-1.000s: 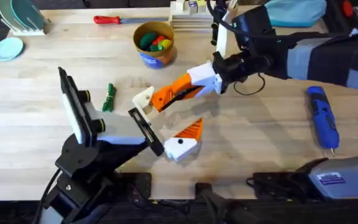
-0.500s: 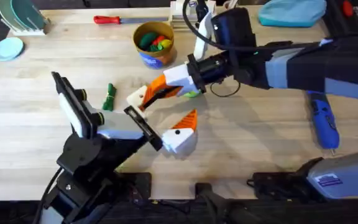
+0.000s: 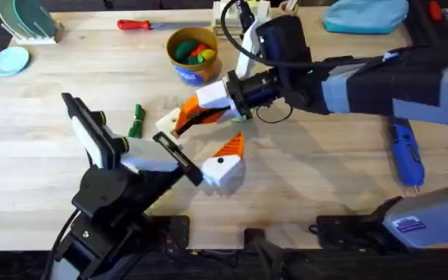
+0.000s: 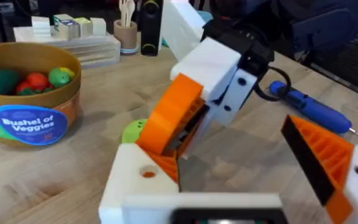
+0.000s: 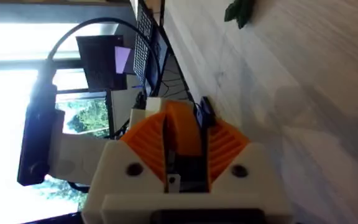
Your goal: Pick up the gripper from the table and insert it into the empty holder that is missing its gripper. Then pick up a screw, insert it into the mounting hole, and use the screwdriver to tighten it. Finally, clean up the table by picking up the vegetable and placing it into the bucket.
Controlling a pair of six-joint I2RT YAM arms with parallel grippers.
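Observation:
My left gripper (image 3: pixel 197 144) is open and wide. One finger is the plain white holder (image 3: pixel 168 123) (image 4: pixel 143 182); the other carries an orange ribbed wedge (image 3: pixel 225 159) (image 4: pixel 325 163). My right gripper (image 3: pixel 187 119) (image 5: pixel 182 140) is shut on the orange gripper (image 4: pixel 171 117) (image 5: pixel 182 127) and holds it tilted against the holder's top. The green vegetable (image 3: pixel 136 120) (image 5: pixel 240 11) lies on the table left of the holder. Behind stands the yellow bucket (image 3: pixel 193 54) (image 4: pixel 33 109) with toy vegetables in it. The blue screwdriver (image 3: pixel 404 149) (image 4: pixel 312 109) lies at the right. The screw is out of view.
A red-handled screwdriver (image 3: pixel 134 25) lies at the back edge, with a dish rack (image 3: pixel 26 19) and a blue plate (image 3: pixel 10 61) at the back left. A lime-green disc (image 4: pixel 132 130) sits under the right gripper. A pale pen cup (image 4: pixel 127 37) stands far back.
The right gripper has carried the orange gripper leftwards, keeping it against the holder. The left gripper has shifted slightly left and back as well.

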